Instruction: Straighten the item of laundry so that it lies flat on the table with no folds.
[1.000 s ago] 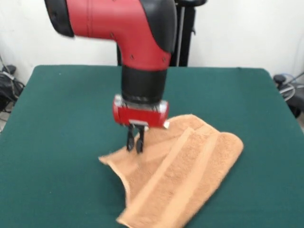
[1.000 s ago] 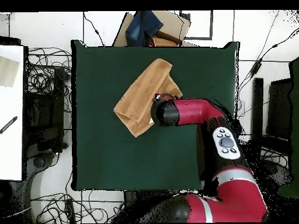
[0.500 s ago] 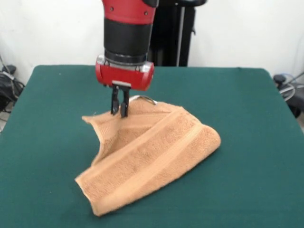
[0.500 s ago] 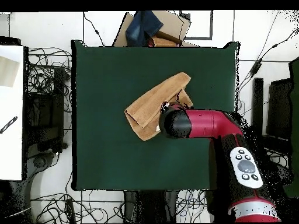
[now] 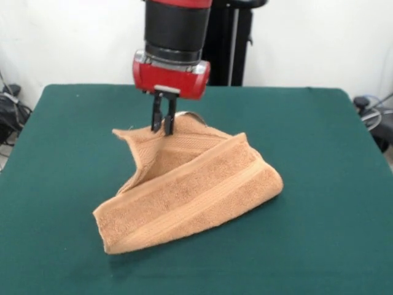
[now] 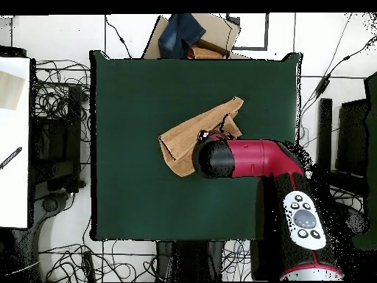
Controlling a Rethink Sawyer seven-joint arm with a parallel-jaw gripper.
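The orange-tan towel (image 5: 190,193) lies folded over itself in the middle of the dark green table (image 5: 319,153). Its far edge is lifted off the cloth into a peak. My gripper (image 5: 163,129) is shut on that far edge and holds it up. A band stripe runs along the folded front layer. A bit of white label shows just behind the fingers. In the overhead view the towel (image 6: 193,133) lies as a diagonal strip on the table (image 6: 132,88), and the arm's red and black wrist (image 6: 221,158) hides the gripper and the held edge.
A cardboard box with blue cloth (image 6: 193,35) sits beyond the table's far edge in the overhead view. Cables lie on the floor around the table. The black pedestal (image 5: 230,43) stands behind the table.
The gripper has risen and shifted slightly right in the front view, pulling the towel's far edge higher. The folded towel has slid a little with it.
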